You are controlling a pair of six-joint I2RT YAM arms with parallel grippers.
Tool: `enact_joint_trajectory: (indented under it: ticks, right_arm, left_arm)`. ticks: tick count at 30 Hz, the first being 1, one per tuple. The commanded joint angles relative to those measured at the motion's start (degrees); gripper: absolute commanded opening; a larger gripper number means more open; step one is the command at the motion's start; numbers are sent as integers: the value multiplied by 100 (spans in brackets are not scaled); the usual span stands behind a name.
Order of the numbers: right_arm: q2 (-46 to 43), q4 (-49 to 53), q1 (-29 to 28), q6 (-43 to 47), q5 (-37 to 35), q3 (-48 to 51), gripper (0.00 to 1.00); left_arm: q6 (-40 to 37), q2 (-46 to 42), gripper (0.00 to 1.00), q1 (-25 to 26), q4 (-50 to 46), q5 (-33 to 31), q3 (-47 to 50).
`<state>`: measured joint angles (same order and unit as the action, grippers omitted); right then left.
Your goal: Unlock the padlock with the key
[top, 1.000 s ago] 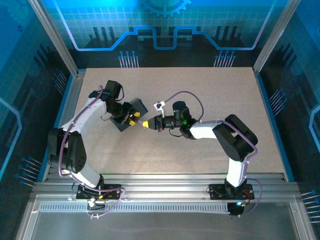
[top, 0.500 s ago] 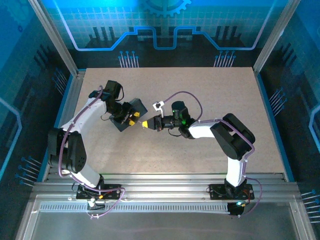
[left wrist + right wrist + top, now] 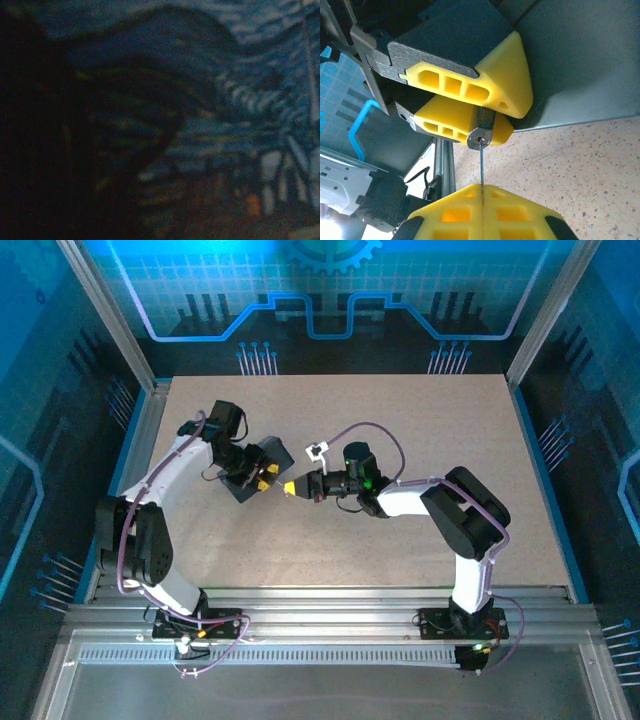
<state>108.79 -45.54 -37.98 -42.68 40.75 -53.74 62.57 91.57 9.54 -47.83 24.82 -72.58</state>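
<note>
In the right wrist view the padlock (image 3: pixel 481 131), a small dark body with a silvery keyhole face, sits pinched between the two yellow fingers of my left gripper (image 3: pixel 485 112), which is shut on it. The key (image 3: pixel 482 167) shows edge-on as a thin pale blade. Its tip is at the keyhole and its other end is clamped in my shut right gripper (image 3: pixel 483 192). From above, the left gripper (image 3: pixel 263 478) and right gripper (image 3: pixel 291 487) meet tip to tip left of the table's middle. The shackle is hidden.
The dark-blue tin (image 3: pixel 272 453) lies under and behind the left gripper; its grey side (image 3: pixel 580 60) is close above the padlock, and its swirly print (image 3: pixel 240 100) is blurred and dark in the left wrist view. The speckled tabletop (image 3: pixel 580 165) lies beneath. A metal rail (image 3: pixel 140 440) borders the left.
My right gripper has edged slightly left with the key, closing on the padlock. The left arm has held still.
</note>
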Motion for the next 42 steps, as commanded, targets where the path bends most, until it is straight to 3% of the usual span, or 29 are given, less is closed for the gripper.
enact_joint_trajectory:
  ticks: [1,19,35,42]
  right_arm:
    - [64,-185,-78,-59,7,-180,0]
    - [94,-76,-87,-73,-152,-323,0]
    - [-51,647,-341,402,-526,-559,0]
    - [32,310,-367,93,-640,-589,0]
  left_arm:
    - [-140,-49,0,-14,-73,13,-234]
    - [-122,-95,0,-14,-105,-39,-189]
    - [64,-175,0,-5,-134,-263,-146]
    - [55,-148,0,30,-152,-282,-110]
